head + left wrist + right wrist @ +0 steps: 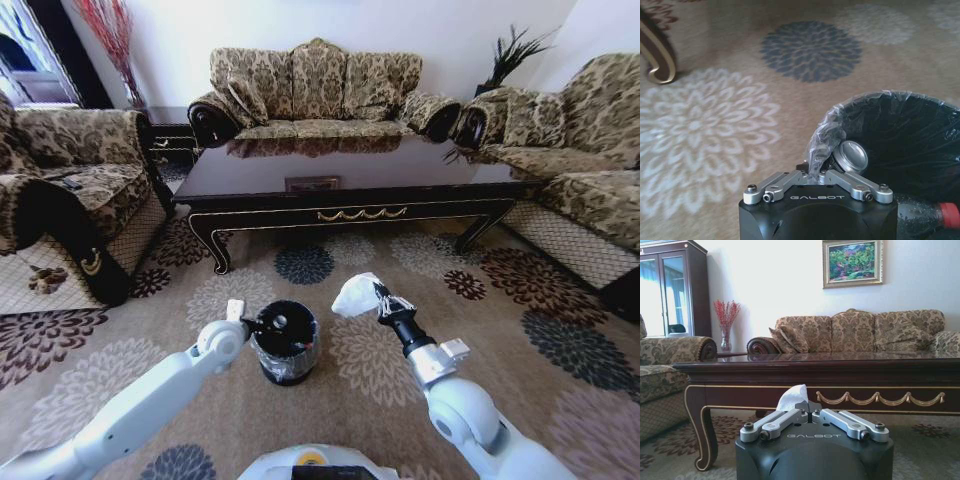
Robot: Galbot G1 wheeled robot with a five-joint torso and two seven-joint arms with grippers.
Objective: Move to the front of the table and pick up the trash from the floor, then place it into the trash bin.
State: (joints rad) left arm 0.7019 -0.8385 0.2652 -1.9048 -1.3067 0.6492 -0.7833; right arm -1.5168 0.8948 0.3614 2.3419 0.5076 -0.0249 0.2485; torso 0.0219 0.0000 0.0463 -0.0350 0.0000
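Lowest in your head frame, your 2 white arms are reaching up from the bottom edge over the flowered carpet point(560, 350). Your left gripper point(262, 324) is sitting at the rim of the trash bin point(286, 362), just left of centre in the lower half; in the left wrist picture its fingers are pressing together on a fold of the clear liner bag point(821, 150) at the near edge of the rim. Inside the black bin you are seeing a small round shiny object point(851, 155), and a red-capped clear bottle point(935, 216) is showing at the lower right corner of that picture. Your right gripper point(378, 297) is hanging just right of centre, up and to the right of the bin and apart from it, and it is pinching the crumpled white paper point(355, 295), which is poking out past the fingers in the right wrist picture too. Beyond both, the table point(350, 215) is stretching across the middle of the head frame with its gold swags facing you. A patterned sofa point(315, 85) is standing behind it at upper centre.
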